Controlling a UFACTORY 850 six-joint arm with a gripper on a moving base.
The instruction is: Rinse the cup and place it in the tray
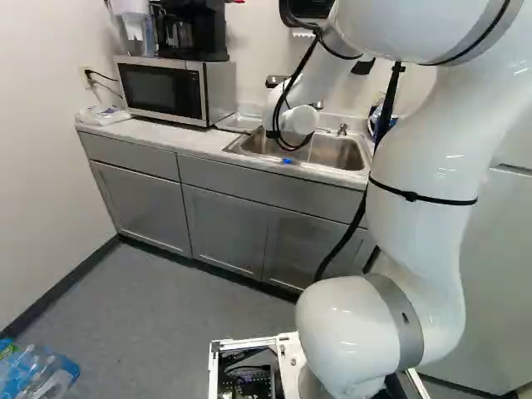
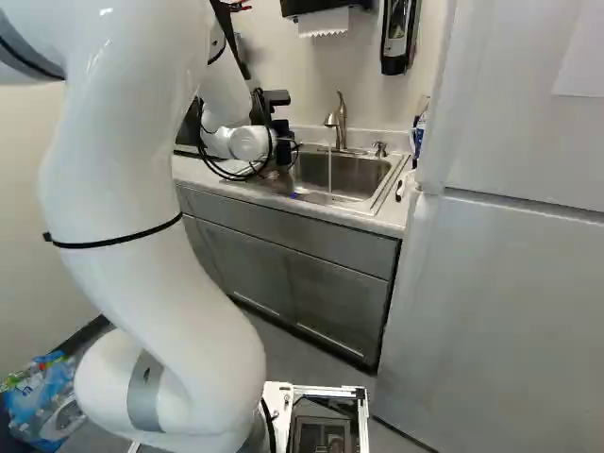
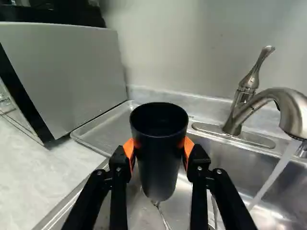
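One boxy, silver-and-black microwave (image 1: 162, 90) stands on a pale countertop (image 3: 29, 167). Next comes a shallow, rectangular metal tray (image 3: 103, 129). Then a black two-finger gripper (image 2: 282, 142) has its orange pads (image 3: 128, 149) clamped on a tall, black, cylindrical cup (image 3: 159, 163), mouth up above a stainless-steel sink (image 3: 225, 160), outside the tray. Last, clear water (image 3: 273, 179) runs from a curved metal faucet (image 3: 261, 98), apart from the cup.
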